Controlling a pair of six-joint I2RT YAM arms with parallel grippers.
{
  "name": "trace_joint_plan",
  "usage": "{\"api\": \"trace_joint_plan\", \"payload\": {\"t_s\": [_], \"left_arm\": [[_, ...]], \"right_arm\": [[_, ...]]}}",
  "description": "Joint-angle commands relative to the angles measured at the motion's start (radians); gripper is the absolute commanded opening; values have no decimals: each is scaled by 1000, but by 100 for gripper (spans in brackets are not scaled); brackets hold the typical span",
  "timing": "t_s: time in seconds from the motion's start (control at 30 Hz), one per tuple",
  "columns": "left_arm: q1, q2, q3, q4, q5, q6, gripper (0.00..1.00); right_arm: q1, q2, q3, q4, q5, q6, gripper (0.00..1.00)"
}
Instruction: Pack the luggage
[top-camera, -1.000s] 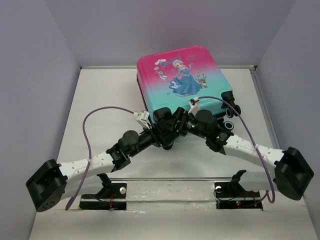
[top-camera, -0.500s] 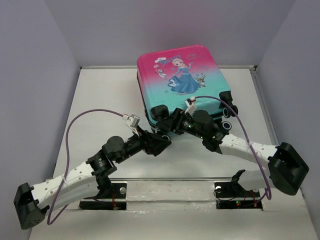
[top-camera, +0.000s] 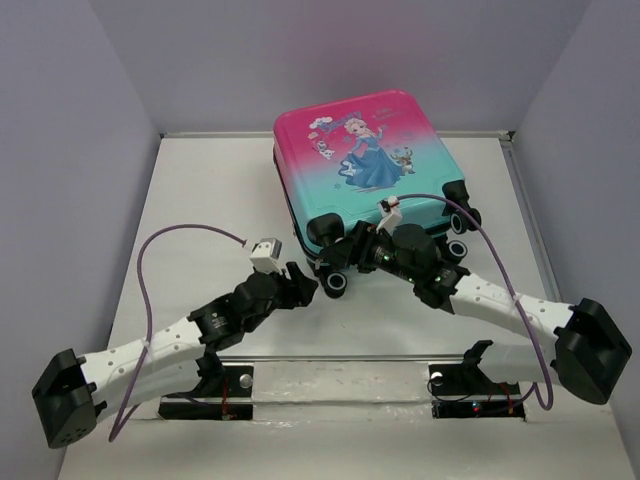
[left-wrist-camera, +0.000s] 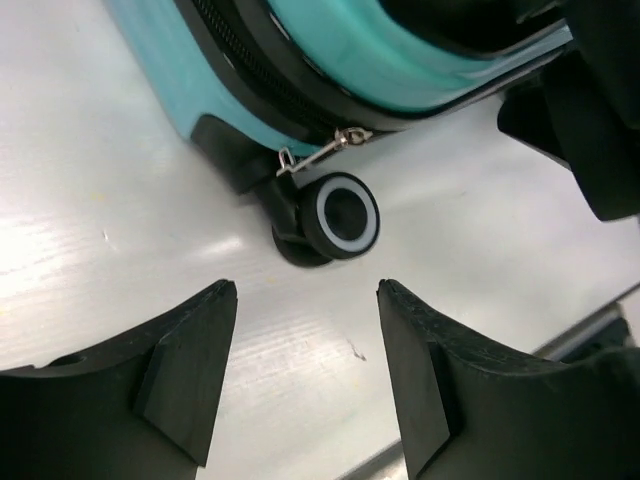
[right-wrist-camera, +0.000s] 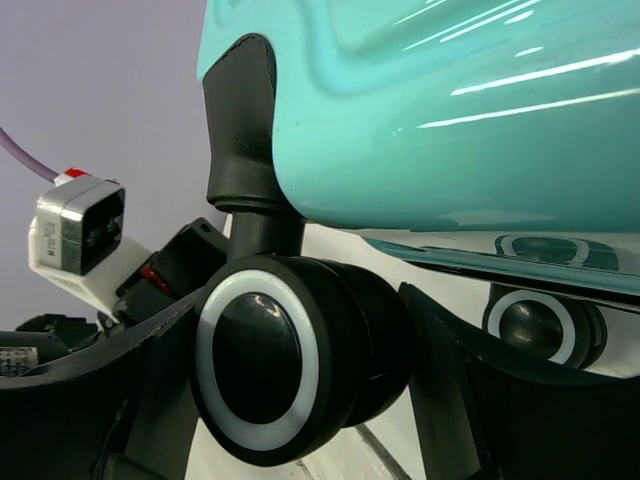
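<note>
Showing the closed luggage (top-camera: 365, 165) lying picture-side up toward the bench's (top-camera: 200, 200) far edge. The right claw (right-wrist-camera: 300, 400) pinches a near-corner wheel (right-wrist-camera: 255, 360), apparently steadying the case. The left claw (left-wrist-camera: 305, 330), spread and empty, hovers before the zipper pull (left-wrist-camera: 315, 152). Next, probably: the left claw advances and closes finely on that thin pull.

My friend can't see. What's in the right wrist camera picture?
A black wheel with a white ring sits tight between the robot's two dark fingers. Above it is the shiny teal suitcase, and a second wheel peeks out on the right.
</note>
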Motion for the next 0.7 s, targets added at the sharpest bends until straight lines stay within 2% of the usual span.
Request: {"api": "trace_joint_plan", "payload": {"t_s": [0.0, 0.27, 0.4, 0.53, 0.57, 0.63, 0.67], "left_arm": [[1, 91, -5, 333, -97, 128, 69], [1, 324, 29, 565, -136, 273, 65], [2, 416, 76, 584, -161, 294, 62], [2, 459, 88, 654, -184, 310, 55], [2, 464, 93, 662, -185, 310, 50], [2, 482, 101, 671, -195, 311, 45], [2, 495, 110, 674, -211, 311, 39]], "right_arm": [[-2, -40, 15, -6, 35, -47, 7], [-2, -40, 11, -3, 6, -50, 7], [-2, -38, 5, 19, -14, -50, 7], [-2, -32, -2, 32, -39, -48, 7], [-2, -29, -10, 38, -51, -45, 7], [-2, -21, -16, 54, -65, -42, 7], [-2, -14, -18, 57, -74, -41, 7]]}}
